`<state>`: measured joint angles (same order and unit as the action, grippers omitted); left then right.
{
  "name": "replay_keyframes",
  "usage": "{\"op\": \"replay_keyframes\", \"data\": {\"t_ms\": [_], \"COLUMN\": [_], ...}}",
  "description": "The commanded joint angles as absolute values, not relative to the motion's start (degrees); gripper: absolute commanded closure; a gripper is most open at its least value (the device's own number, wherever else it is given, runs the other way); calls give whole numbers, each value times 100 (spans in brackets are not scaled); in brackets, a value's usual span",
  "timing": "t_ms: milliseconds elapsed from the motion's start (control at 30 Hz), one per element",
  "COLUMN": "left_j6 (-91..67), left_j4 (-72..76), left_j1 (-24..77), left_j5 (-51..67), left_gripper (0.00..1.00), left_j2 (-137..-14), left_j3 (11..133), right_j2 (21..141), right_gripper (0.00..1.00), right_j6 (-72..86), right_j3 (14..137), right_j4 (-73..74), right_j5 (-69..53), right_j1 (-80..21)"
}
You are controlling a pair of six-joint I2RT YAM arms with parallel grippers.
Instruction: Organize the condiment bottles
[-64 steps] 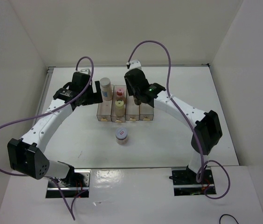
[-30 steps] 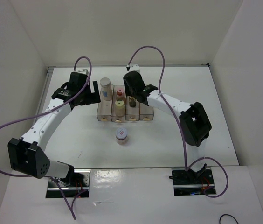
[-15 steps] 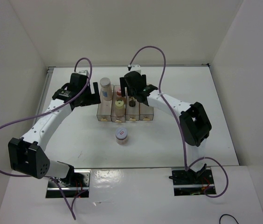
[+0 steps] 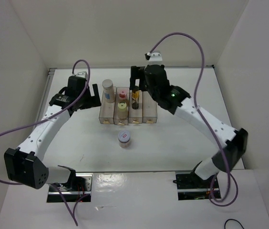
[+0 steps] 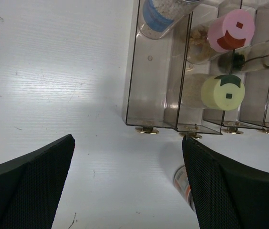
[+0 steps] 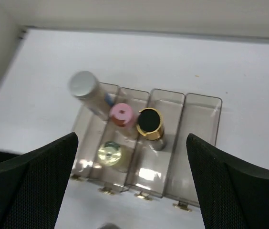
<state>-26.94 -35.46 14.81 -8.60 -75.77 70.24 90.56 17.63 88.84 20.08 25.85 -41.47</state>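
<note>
Jaws gape on my right end effector [image 6: 132, 140], empty above the rack [image 6: 202, 125]; the dark bottle [image 6: 150, 121] stands in its third slot. My left end effector [image 5: 128, 140] gapes too, near the white bottle [image 4: 108, 89]. Pink bottle [image 6: 120, 113] and yellow bottle [image 6: 110, 153] share the second slot; the jar [image 4: 124, 139] sits on the desk [image 4: 172, 143].

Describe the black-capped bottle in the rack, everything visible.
The black-capped bottle is slim, with a round black cap over a gold collar and a dark brownish body. It stands upright, alone in the third compartment from the left of the clear rack, at its far end. Nothing grips it.
</note>
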Motion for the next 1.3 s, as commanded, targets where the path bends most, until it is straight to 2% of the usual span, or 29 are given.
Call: {"op": "replay_keyframes", "data": {"t_ms": [0, 167, 433, 1100, 1267], "left_j6": [-2724, -2839, -2962, -2962, -2910], "left_j4": [-3375, -3182, -2892, -2734, -2733], "left_j1": [1354, 1029, 510, 325, 325], "left_j5": [-809, -687, -141, 149, 149], "left_gripper": [1, 1, 1, 1, 1], "left_j2": [-7392, -7339, -7286, -7392, -7392], "left_j3": [6917, 6654, 6302, 6135, 6135], "right_j2": [8184, 7866, 8850, 9703, 9861], "right_gripper": [2, 2, 2, 2, 10], "right_j6": [1837, 2495, 3006, 2944, 2944], "right_j3": [8527, 7428, 6969, 6855, 6908], "right_j4": [2258, 2479, 2681, 2268, 2215], "right_j5": [2146, 1961, 2188, 1854, 1854], "right_j1": [-4639, -5343, -6240, -6293, -6293]}}
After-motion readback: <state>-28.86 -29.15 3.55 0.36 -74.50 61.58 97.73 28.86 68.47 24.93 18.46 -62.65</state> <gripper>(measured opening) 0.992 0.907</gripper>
